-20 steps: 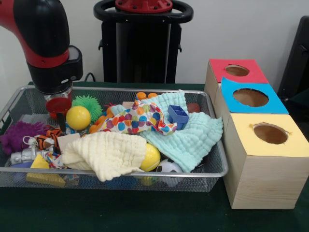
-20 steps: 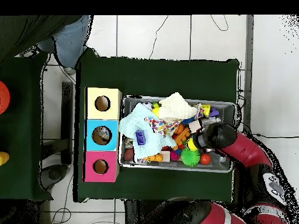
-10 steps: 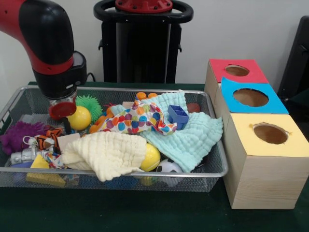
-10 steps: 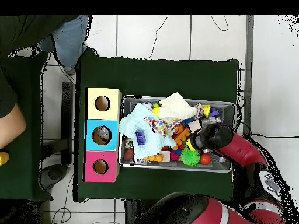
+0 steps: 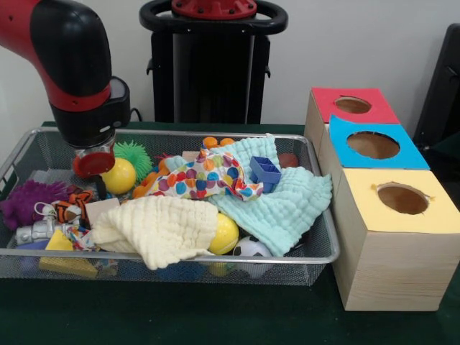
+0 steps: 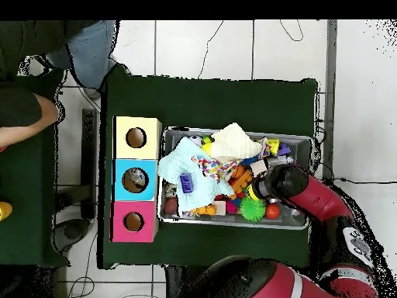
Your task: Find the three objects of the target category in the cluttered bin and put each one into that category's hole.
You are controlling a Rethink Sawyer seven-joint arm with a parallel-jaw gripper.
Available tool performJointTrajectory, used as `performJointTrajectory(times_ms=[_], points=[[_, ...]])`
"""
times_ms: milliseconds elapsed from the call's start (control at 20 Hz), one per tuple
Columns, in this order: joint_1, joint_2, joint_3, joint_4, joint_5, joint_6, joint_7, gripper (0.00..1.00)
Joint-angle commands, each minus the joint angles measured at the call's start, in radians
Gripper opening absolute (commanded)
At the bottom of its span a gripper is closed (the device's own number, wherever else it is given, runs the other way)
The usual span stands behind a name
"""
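In the front view, the long silver wire-mesh basket (image 5: 327, 255) holds a purple spiky toy (image 5: 25, 201) at its left end. Above it the red and black arm's gripper (image 5: 95, 172) dips among the clutter beside a yellow ball (image 5: 119, 176); whether it is open or shut cannot be told, as its tips are hidden. A cream cloth (image 5: 159, 228), a polka-dot cloth (image 5: 201, 176) and a pale green cloth (image 5: 284, 201) cover much of the contents. No clear bottle can be made out. Right stand three wooden boxes (image 5: 388, 266).
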Motion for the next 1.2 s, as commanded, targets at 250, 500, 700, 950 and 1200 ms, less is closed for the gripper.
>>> performJointTrajectory(times_ms=[250, 500, 700, 950, 1200], points=[[-0.037, 0.054, 0.107, 0.022, 0.007, -0.103, 0.048, 1.00], [-0.042, 0.073, 0.115, 0.017, 0.010, -0.126, 0.052, 1.00], [-0.041, 0.071, 0.118, 0.029, 0.013, -0.134, 0.058, 1.00], [-0.034, 0.087, 0.124, 0.021, 0.023, -0.152, 0.074, 1.00], [-0.021, 0.104, 0.130, 0.015, 0.035, -0.167, 0.093, 1.00]])
